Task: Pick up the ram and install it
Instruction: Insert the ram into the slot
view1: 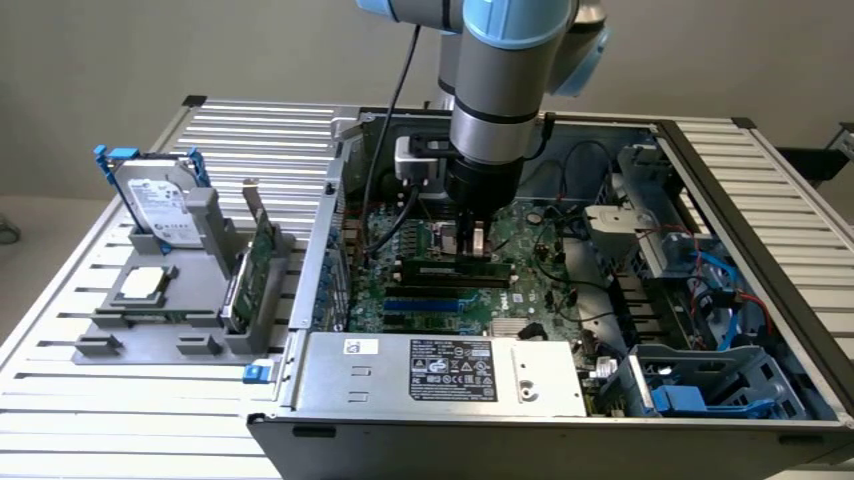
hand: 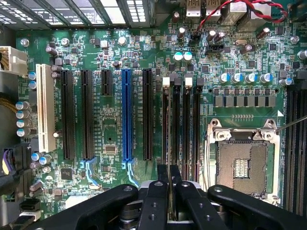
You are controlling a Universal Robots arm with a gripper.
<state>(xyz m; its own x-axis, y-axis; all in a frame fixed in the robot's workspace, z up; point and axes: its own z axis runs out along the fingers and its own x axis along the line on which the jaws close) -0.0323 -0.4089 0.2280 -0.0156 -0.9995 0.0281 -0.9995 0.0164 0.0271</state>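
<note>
Gripper [view1: 462, 243] pinched onto the ram [view1: 454, 266], thin flat dark-chipped stick standing on edge, long axis nine to three o'clock in exterior view, over green motherboard [view1: 541, 290] slots

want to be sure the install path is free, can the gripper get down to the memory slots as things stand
Probably yes: the gripper, shut on the ram, hangs right over the memory slots, and no cable or card crosses between them.
</note>
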